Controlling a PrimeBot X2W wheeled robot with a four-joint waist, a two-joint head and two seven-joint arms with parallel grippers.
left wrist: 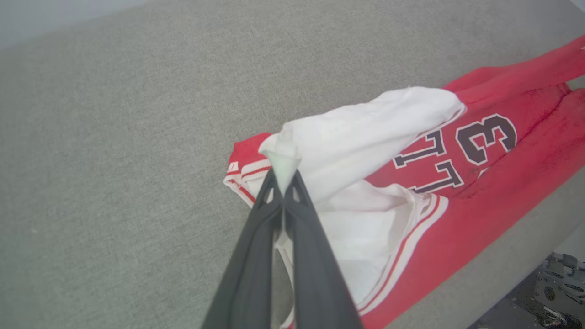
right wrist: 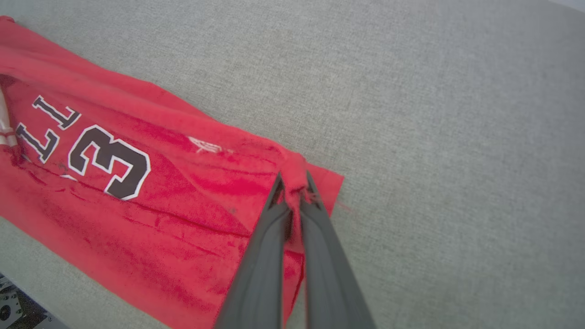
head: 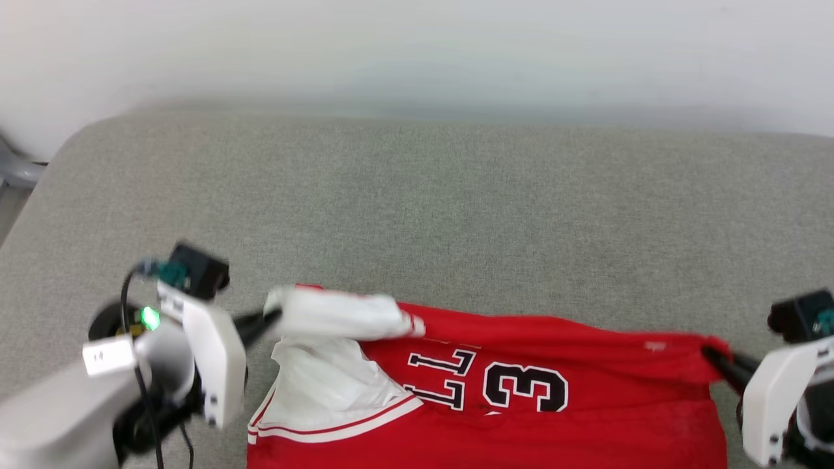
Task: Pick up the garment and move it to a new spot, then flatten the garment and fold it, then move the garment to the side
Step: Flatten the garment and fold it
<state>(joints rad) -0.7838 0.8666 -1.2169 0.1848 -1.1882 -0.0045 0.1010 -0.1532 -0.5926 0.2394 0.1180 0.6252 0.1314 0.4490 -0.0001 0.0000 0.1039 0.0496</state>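
Item 1: garment (head: 586,365). Red jersey shirt with white short sleeves and red-white striped trim (head: 332,426).
- Front panel faces up, with a black, white-outlined number 3 (head: 524,387) and block lettering (head: 443,374) to its left, both sideways in the head view.
- Lies on the near part of the grey fabric-covered surface (head: 417,195), drawn out left to right between the two grippers. Its near portion runs off the bottom edge of the head view.
- One white sleeve (head: 339,312) is raised and draped across the left end, over the second sleeve, which lies flat.

Item 2: left gripper (head: 270,319), at the garment's left end.
- Fingers clenched on a pinch of white sleeve cloth, which bunches up between the tips in the left wrist view (left wrist: 284,183).
- A green light (head: 150,318) glows on the wrist.

Item 3: right gripper (head: 710,355), at the garment's far right corner.
- Fingers clamped on a gathered tuft of red cloth, seen close in the right wrist view (right wrist: 292,183).

Item 4: pale wall (head: 417,45), beyond the surface's far edge.
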